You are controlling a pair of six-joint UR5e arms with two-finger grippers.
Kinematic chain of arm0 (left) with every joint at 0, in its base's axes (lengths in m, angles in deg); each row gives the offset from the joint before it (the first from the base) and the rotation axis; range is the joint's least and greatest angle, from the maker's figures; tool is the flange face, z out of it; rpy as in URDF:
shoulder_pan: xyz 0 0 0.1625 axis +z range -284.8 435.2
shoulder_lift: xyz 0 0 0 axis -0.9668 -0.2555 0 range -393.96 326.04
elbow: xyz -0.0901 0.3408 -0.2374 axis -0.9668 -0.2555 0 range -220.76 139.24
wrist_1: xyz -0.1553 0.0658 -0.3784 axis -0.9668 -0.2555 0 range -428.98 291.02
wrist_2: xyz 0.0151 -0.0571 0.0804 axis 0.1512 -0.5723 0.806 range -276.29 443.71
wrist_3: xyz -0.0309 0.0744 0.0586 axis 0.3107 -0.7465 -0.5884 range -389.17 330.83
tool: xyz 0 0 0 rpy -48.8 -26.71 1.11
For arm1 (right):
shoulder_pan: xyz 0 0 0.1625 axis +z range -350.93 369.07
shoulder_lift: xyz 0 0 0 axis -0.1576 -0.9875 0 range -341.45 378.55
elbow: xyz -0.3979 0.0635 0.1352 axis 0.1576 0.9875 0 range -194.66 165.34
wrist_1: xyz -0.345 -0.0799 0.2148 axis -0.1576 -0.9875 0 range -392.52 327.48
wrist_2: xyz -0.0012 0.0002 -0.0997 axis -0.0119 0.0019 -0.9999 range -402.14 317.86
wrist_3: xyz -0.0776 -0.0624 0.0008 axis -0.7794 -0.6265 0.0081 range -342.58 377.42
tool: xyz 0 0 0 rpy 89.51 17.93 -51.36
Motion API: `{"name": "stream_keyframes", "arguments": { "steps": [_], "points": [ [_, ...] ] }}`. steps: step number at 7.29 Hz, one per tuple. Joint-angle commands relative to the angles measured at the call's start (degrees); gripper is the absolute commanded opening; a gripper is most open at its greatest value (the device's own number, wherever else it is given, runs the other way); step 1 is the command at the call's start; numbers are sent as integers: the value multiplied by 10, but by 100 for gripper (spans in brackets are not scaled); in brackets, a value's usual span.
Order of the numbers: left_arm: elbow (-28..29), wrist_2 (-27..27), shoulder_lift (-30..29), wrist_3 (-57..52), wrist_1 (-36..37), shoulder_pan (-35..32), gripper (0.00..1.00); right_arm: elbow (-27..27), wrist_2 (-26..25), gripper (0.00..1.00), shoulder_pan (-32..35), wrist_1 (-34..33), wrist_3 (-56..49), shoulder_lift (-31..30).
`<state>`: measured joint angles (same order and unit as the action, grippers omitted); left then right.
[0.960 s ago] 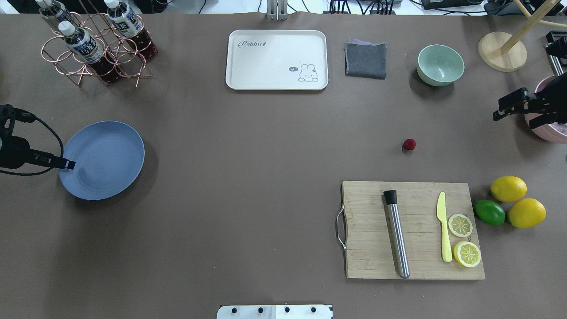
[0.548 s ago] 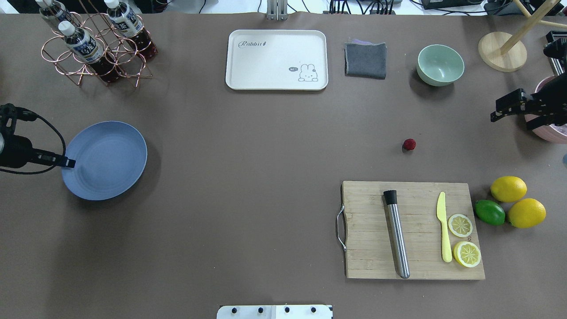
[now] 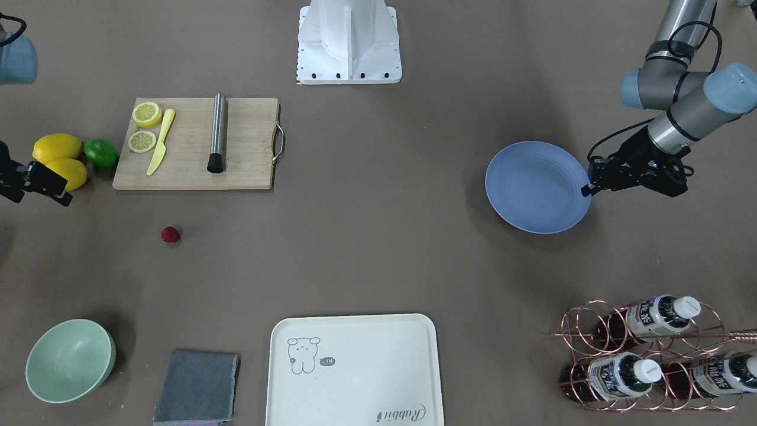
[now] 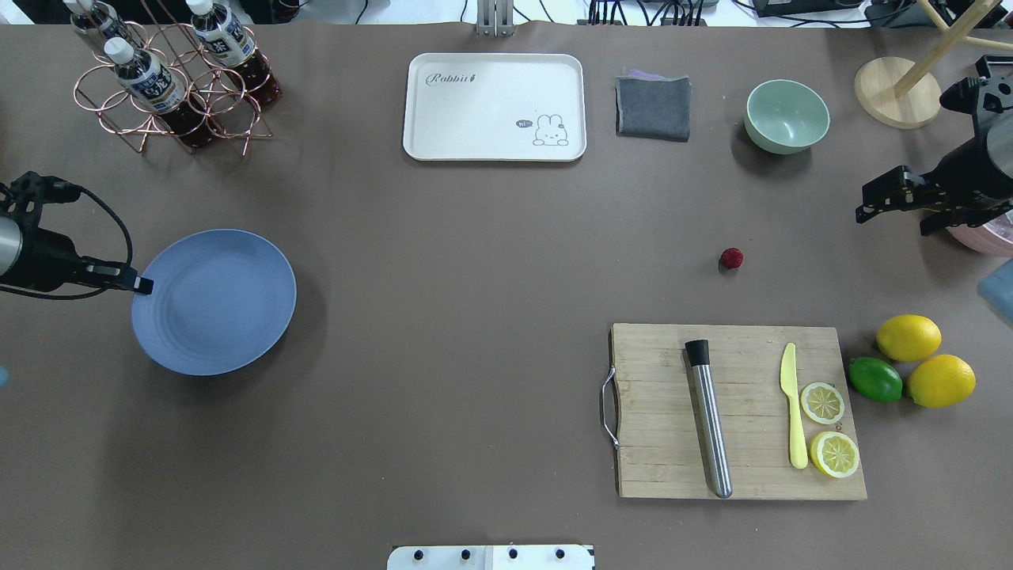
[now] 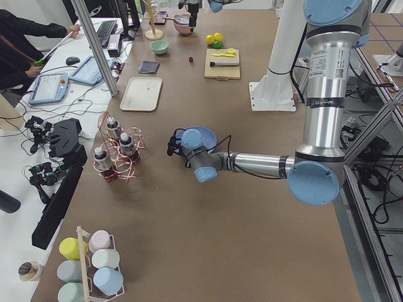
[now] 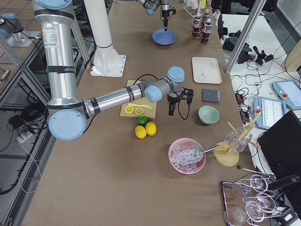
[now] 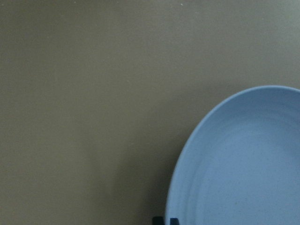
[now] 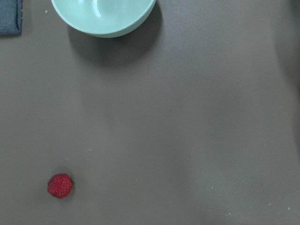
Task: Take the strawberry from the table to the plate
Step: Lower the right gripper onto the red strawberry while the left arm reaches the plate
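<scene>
- Left arm: the forearm runs low and nearly level over the table [image 4: 475,261]. The left gripper [image 4: 142,286] is at the rim of the blue plate [image 4: 221,317], on the side facing away from the table's middle.
- Its fingers lie pressed together, and as far as we can see they are clamped on that rim.
- Right arm: it comes in from the table's right end. The right gripper [image 4: 890,222] hangs above bare table with its two fingers spread and nothing between them.
- The strawberry [image 4: 731,257] lies on the table between the mint-green bowl [image 4: 787,115] and the wooden cutting board [image 4: 736,412]. It is apart from the right gripper and well away from the plate.
- Only the left wrist camera gives the close contact: two dark fingertips [image 7: 174,221] at the bottom edge, right at the plate's rim, and nothing on the part of the plate it shows.
- The right wrist camera shows no fingers. The strawberry is at its lower left, with the green bowl and a corner of grey cloth [image 8: 9,16] at the top.
- The exterior left and right views both show the right gripper's fingers pointing straight down. The right view also takes in the whole pink bowl of ice [image 6: 187,155], which the overhead view cuts off at its edge.
- In the front-facing view both arms swap sides, and the plate sits on that view's right.
</scene>
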<state>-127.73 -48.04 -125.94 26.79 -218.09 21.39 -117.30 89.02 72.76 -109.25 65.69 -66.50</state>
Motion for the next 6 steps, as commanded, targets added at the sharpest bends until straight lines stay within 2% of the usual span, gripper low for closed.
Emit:
{"name": "stream_keyframes", "arguments": {
  "steps": [1,2,4,6],
  "points": [
    [-76,-4,-33,41,100,0,0,27,-19,100,-27,0,7,33],
    [-106,-4,-37,42,135,0,0,31,-45,100,-54,0,42,58],
    [-122,-1,-57,89,145,4,0,45,-91,100,-112,0,94,100],
    [-130,65,-80,150,145,67,0,73,-116,100,-148,2,97,118]
  ]
}}
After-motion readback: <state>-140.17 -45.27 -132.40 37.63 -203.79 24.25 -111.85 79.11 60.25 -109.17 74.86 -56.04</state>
